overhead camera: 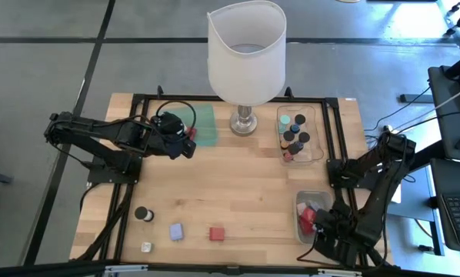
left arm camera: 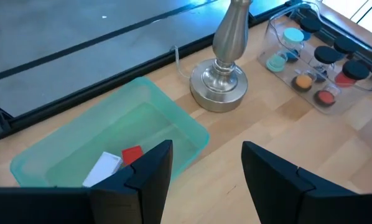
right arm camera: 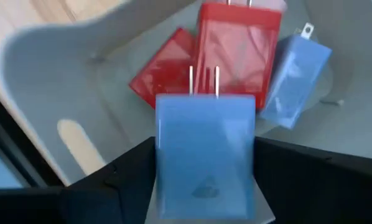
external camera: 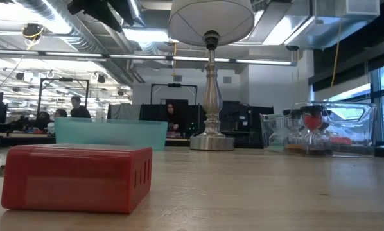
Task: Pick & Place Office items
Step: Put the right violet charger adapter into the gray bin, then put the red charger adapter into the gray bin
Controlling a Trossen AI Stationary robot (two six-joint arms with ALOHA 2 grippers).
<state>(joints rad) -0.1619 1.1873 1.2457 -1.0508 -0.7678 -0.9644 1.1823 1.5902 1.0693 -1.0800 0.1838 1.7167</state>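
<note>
Over the clear tray [overhead camera: 310,198] at the table's [overhead camera: 238,192] front right corner, my right gripper [right arm camera: 204,163] has a blue plug block [right arm camera: 204,155] between its fingers, prongs facing away; can't tell if it's clamped or let go. Under it I see 2 red blocks [right arm camera: 239,46] & 1 more blue block [right arm camera: 295,71] in the tray. Left gripper [left arm camera: 204,168] hangs w/ fingers apart, nothing in it, next to the teal bin [left arm camera: 80,149] holding a red piece [left arm camera: 132,154] & a white piece [left arm camera: 103,167].
</note>
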